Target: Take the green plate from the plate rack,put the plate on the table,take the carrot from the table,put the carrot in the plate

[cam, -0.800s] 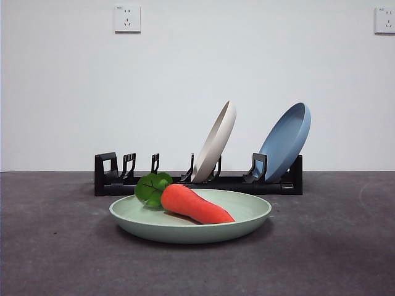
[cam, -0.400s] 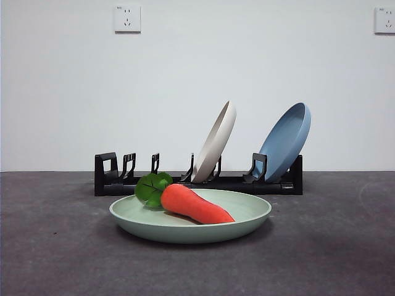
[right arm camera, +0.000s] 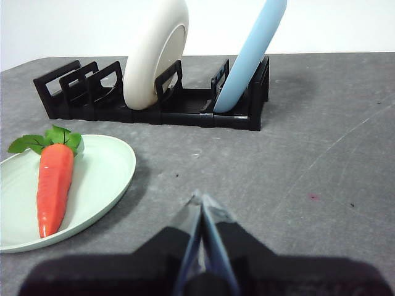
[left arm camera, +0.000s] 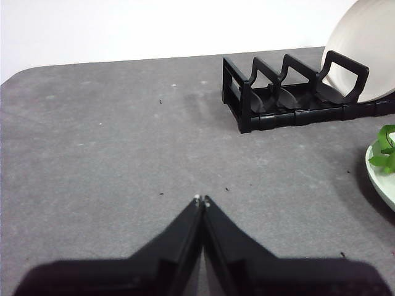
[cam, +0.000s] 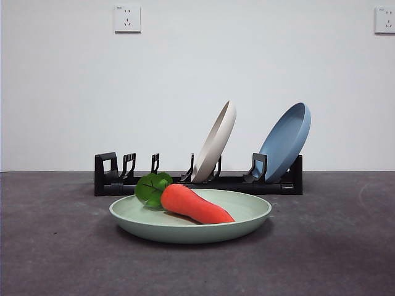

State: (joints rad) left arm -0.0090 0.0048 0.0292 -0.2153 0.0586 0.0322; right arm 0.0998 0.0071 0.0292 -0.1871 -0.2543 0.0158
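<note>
As the front view shows, the task looks complete: the green plate (cam: 190, 223) lies flat on the table (cam: 55, 259), near side of the plate rack (cam: 197, 182), w/ the carrot (cam: 194, 204) resting inside it, leaves toward the left, tip toward the right. Nothing appears left to do. Rack contents: a cream plate (cam: 216, 142) leaning in a middle slot and a blue plate (cam: 287, 140) leaning at the right end; left slots are vacant. No arm enters this view.

Left wrist view: left gripper (left arm camera: 201, 200) hovers over bare table, jaws pressed together, tips touching, holding nothing. Rack's vacant end (left arm camera: 271, 92) sits farther off, cream plate (left arm camera: 370, 55) at its edge; a sliver of green plate rim (left arm camera: 382, 179) w/ carrot leaves (left arm camera: 387, 148) shows at the frame side, well apart from the jaws.

Right wrist view: right gripper (right arm camera: 201, 200) also has jaws pressed together, empty, over table just beside the green plate (right arm camera: 99, 179). Carrot (right arm camera: 52, 185) lies lengthwise in the plate; rack (right arm camera: 154, 102) beyond carries cream plate (right arm camera: 154, 46) and blue plate (right arm camera: 250, 52).
</note>
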